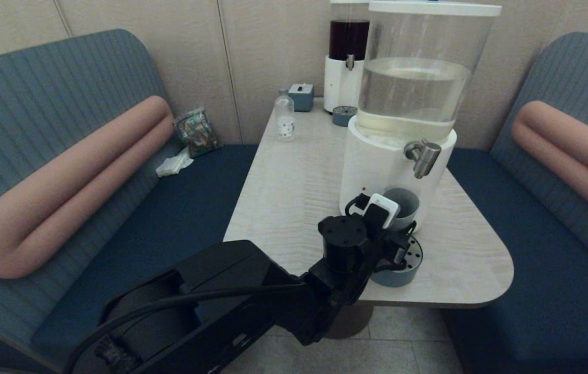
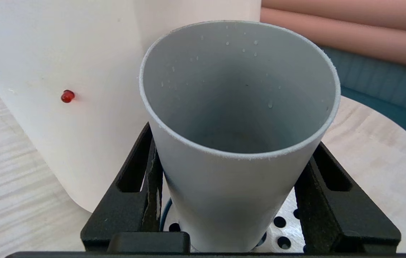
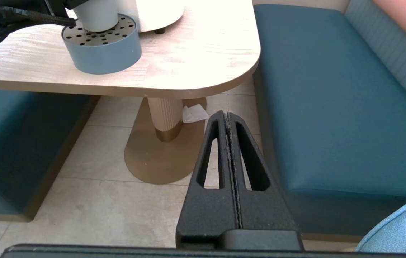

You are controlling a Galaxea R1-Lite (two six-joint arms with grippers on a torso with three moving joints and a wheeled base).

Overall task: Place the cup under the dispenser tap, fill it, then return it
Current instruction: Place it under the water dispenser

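Observation:
The grey-blue cup (image 1: 406, 204) stands upright on the round perforated drip tray (image 1: 404, 274), below the brushed-steel dispenser tap (image 1: 423, 155) of the big clear-tank dispenser (image 1: 413, 78). My left gripper (image 1: 402, 224) reaches in from the near side and is shut on the cup. In the left wrist view the cup (image 2: 231, 186) fills the gap of the left gripper (image 2: 234, 136), and both black fingers (image 2: 142, 186) press its sides. Droplets dot its inner wall. No stream shows at the tap. My right gripper (image 3: 227, 114) is shut and empty, high above the floor off the table's near end.
The dispenser's white base (image 2: 63, 125) stands close behind the cup. A small clear bottle (image 1: 284, 121), a dark-liquid dispenser (image 1: 347, 57) and a second small tray (image 1: 344, 115) stand at the table's far end. Blue benches (image 1: 533, 249) flank the table (image 1: 294, 187).

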